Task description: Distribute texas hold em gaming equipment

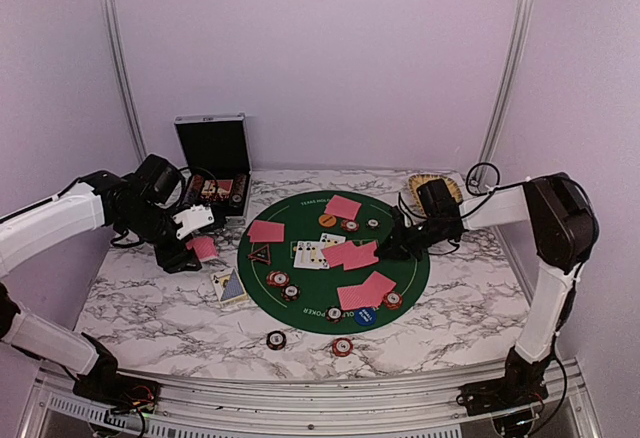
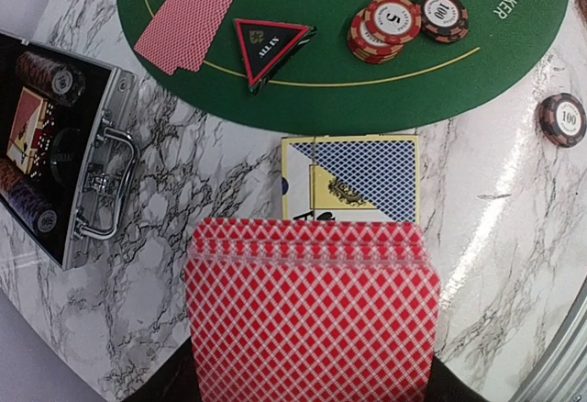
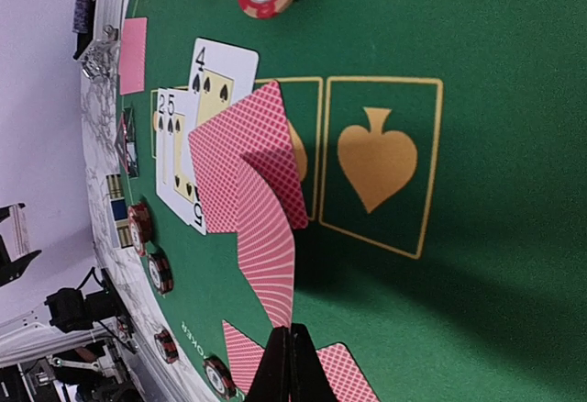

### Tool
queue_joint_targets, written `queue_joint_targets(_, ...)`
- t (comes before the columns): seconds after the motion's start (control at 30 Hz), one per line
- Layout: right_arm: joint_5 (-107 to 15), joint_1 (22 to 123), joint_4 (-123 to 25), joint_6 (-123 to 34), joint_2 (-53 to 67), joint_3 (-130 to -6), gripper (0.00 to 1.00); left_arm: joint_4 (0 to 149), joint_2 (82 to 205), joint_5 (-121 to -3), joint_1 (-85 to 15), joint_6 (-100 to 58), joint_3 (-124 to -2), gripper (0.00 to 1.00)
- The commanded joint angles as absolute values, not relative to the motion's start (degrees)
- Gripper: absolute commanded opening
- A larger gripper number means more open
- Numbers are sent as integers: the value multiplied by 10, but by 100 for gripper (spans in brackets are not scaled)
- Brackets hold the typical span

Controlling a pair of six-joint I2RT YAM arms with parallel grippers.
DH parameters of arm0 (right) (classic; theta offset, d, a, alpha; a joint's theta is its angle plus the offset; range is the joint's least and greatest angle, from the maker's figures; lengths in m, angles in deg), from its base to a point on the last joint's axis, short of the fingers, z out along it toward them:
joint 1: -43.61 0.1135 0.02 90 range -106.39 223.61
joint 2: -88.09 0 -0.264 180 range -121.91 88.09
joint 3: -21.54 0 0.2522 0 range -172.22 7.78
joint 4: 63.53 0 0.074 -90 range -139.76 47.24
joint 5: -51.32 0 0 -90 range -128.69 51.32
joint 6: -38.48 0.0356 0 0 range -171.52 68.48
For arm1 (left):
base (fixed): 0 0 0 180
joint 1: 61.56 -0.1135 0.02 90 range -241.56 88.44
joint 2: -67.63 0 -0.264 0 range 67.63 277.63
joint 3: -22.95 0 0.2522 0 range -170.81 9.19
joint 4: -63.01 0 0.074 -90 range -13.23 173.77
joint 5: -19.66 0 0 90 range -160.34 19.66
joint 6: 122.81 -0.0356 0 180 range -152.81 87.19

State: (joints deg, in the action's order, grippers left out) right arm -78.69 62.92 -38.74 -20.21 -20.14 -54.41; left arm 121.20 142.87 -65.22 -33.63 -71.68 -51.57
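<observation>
1. Marbled tabletop point(image 1: 150, 303) carries a round green mat point(image 1: 405, 276) dotted with poker chips point(image 1: 279, 279).
2. Left gripper point(image 1: 200, 244) is clamped on a stack of red-backed cards point(image 2: 312, 329), over the marble just off the mat's left edge.
3. Right gripper point(image 3: 291, 370) pinches one bent red-backed card point(image 3: 266, 255) low over mat centre, beside the face-up cards point(image 3: 183, 136).

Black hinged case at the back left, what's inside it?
The open black hinged case holds rows of round poker chips and a red-and-white flat item; anything beneath them is covered.
</observation>
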Motion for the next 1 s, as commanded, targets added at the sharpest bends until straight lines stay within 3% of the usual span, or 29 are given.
queue_joint_targets(0.0, -747, 625, -347, -240, -219, -584, 0, 1190, 1404, -640, -368, -731, -504, 0)
queue_joint_targets(0.17, -706, 625, -299, -270, -232, -605, 0, 1168, 1393, -631, -396, -736, -479, 0)
queue_joint_targets(0.4, -662, 625, -265, -292, -232, -609, 28, 1118, 1404, -623, -451, -730, -444, 0)
queue_joint_targets(0.5, -651, 626, -260, -292, -221, -609, 35, 1098, 1417, -628, -463, -720, -428, 0)
queue_joint_targets(0.97, -628, 645, -251, -271, -143, -615, 38, 957, 1512, -689, -467, -689, -349, 0)
